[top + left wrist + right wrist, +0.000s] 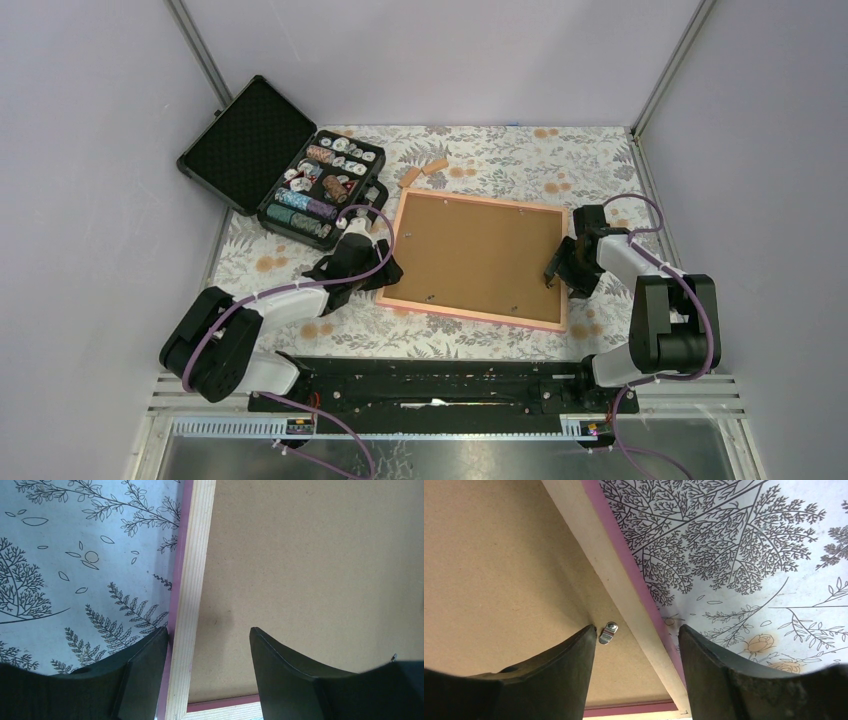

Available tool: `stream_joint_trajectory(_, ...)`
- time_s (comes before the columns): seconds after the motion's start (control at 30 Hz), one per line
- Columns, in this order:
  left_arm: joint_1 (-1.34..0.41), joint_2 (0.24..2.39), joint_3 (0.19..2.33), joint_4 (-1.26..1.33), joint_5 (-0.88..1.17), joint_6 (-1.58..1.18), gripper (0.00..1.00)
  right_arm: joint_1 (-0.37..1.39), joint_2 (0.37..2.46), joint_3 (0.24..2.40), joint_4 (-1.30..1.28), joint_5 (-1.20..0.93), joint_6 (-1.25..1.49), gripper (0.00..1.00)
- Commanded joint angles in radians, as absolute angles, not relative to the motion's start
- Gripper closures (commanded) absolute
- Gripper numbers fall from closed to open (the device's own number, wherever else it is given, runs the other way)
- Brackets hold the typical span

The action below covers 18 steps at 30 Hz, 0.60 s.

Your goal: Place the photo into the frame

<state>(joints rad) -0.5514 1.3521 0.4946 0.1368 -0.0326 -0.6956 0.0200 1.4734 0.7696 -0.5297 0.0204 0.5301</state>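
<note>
At the left rail of the frame [470,315], near its close corner, my left gripper [207,630] stands spread wide with nothing between its fingers. One finger [142,675] hangs over the flowered tablecloth [75,555]. The other is over the brown board [310,570] that fills the frame, so the pale wooden rail [192,580] runs up between them. I cannot tell whether either finger touches the wood.

Across the frame, my right gripper [638,627] sits the same way at the right rail [591,545], also near the close corner. Its fingers are parted and hold nothing. The inner one is over the board [499,570], with its tip just beside a small metal clip [607,632] at the rail's inner edge. The outer one is over the tablecloth [749,555].

From above, my left gripper [388,270] and right gripper [552,272] flank the frame on its two short sides. The frame lies flat in the middle of the tablecloth [500,155], turned a little askew, with its back up and the board [475,255] seated inside the pinkish rails. Of the photo I see nothing in any view.

Just beyond the far left corner of the frame lie a few small wooden blocks [425,172]. Further left, an open black case [245,140] rests with its lid thrown back and its tray full of small coloured rolls.
</note>
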Motion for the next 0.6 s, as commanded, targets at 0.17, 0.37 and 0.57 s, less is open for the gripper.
stream_joint_trajectory(0.17, -0.549, 1.355, 0.492, 0.212, -0.011, -0.687, 0.35, 0.026, 1.477, 0.758, -0.558, 0.026, 0.506, 0.43)
stream_joint_trajectory(0.37, -0.547, 1.350, 0.487, 0.216, -0.009, -0.687, 0.35, 0.031, 1.468, 0.762, -0.565, 0.029, 0.504, 0.56)
stream_joint_trajectory(0.57, -0.544, 1.344, 0.482, 0.222, -0.005, -0.687, 0.36, 0.040, 1.474, 0.784, -0.578, 0.049, 0.500, 0.66)
